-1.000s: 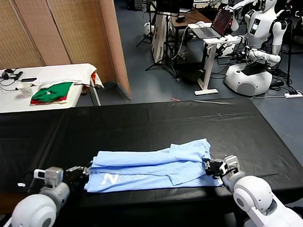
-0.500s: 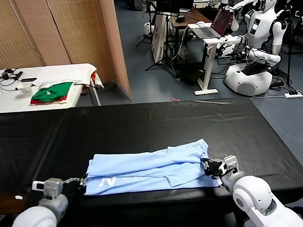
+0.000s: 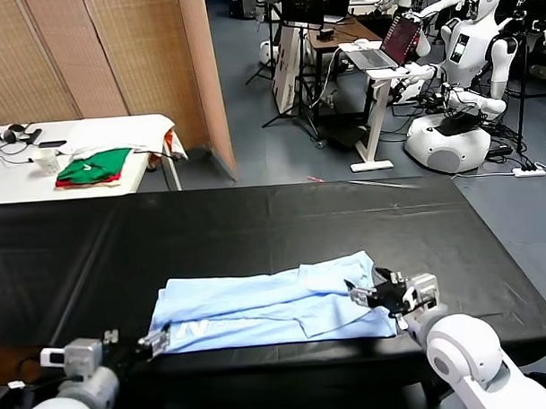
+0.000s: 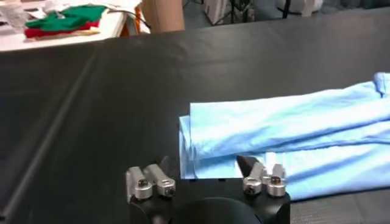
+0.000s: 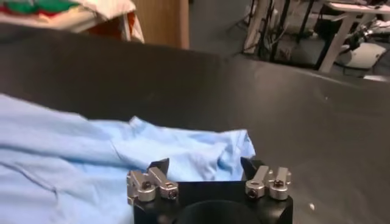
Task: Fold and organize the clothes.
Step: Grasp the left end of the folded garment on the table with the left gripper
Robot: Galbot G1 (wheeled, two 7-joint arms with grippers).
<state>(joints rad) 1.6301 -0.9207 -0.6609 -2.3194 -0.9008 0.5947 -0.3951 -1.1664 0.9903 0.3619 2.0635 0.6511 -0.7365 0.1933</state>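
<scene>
Pale-blue T-shirt [image 3: 272,308] folded into a band near the front edge of the black table [image 3: 256,223], long axis left to right, between left gripper [image 3: 134,346] and right gripper [image 3: 377,293], one at each short end, both released, equally near

A light-blue T-shirt [image 3: 276,303] is seen lying folded into a long strip on the black worktop [image 3: 256,223]. The left gripper [image 3: 154,341] is seen just beside one end of the strip, its fingers [image 3: 161,335] spread apart. The right gripper [image 3: 373,293] is seen over the other end, its fingers [image 3: 357,291] spread too, with nothing held between them.
</scene>
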